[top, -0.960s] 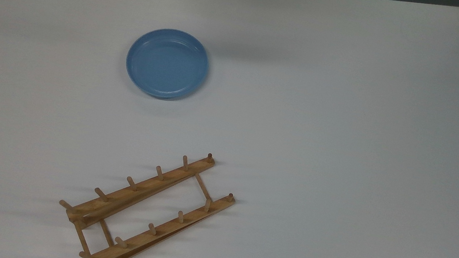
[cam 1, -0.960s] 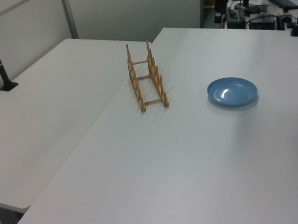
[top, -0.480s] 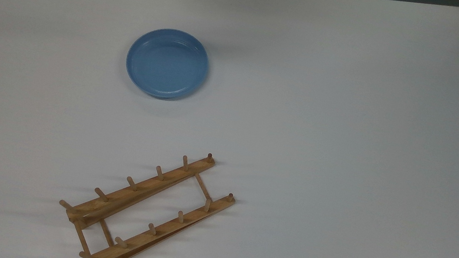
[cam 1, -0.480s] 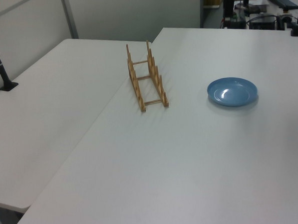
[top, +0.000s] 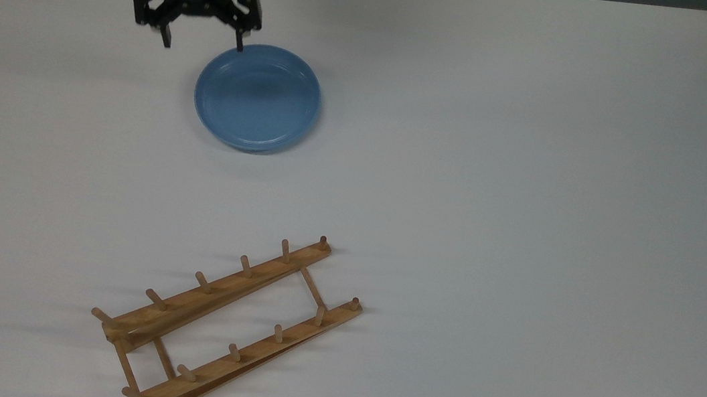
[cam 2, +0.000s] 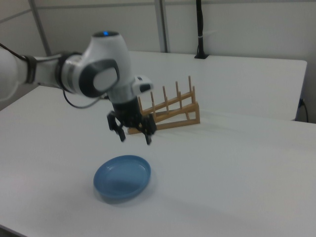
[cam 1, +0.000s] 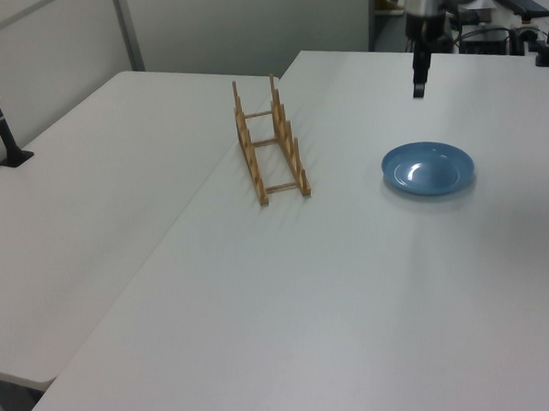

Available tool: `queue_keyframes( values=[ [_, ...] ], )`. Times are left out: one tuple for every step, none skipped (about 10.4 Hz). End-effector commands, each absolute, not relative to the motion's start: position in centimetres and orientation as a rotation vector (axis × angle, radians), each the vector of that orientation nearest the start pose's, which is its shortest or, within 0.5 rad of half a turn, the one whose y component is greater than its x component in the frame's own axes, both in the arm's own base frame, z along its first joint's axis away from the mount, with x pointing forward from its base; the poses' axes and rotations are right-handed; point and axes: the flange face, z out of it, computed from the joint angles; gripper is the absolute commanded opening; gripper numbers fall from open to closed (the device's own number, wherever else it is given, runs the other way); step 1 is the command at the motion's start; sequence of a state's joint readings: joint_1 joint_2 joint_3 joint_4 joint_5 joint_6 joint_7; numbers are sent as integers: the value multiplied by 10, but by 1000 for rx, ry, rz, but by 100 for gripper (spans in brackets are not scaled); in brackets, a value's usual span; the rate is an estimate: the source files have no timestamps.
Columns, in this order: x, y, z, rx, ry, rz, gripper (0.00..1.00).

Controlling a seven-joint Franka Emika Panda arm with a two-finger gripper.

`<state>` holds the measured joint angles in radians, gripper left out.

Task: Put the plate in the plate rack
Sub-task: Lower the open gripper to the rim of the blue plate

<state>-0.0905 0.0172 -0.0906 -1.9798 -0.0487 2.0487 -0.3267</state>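
Surface: white table (top: 531, 180) spanning the workspace; grey partition walls behind it in the left view and the right view.
Arm: white Franka arm (cam 2: 74, 74) reaching in from the right view's left, wrist bent so the tool points straight down. In the top view it enters from the upper edge.
Plate rack: light-brown wooden plate rack (top: 223, 324) standing on the table, two parallel rails with upright pegs, no plate in it; it lies well apart from the plate, toward the top view's lower edge.
Plate: light-blue plate (top: 258, 98) lying flat on the table, rim up, nothing resting in it.
Gripper: black two-finger gripper (top: 202, 44) hanging above the table, at the plate's edge nearest the top view's upper left.
Fingers: fingers (cam 2: 122, 135) spread wide apart, holding nothing; in the right view both tips are clear of the plate, with a gap below them.
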Motion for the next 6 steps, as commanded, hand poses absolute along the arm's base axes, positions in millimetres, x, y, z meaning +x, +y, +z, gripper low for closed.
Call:
queue_keyframes(
  values=[
    [546,-134,398,-3209,-232,-92,100],
    [550,-143,378,-3215,-213,-105,100],
    [551,-148,363,-3215,-203,-87,100],
    [551,-155,348,-3212,-182,-50,100],
    [553,-158,334,-3204,-146,-27,100],
    [553,-157,324,-3193,-128,-3,100]
  ],
)
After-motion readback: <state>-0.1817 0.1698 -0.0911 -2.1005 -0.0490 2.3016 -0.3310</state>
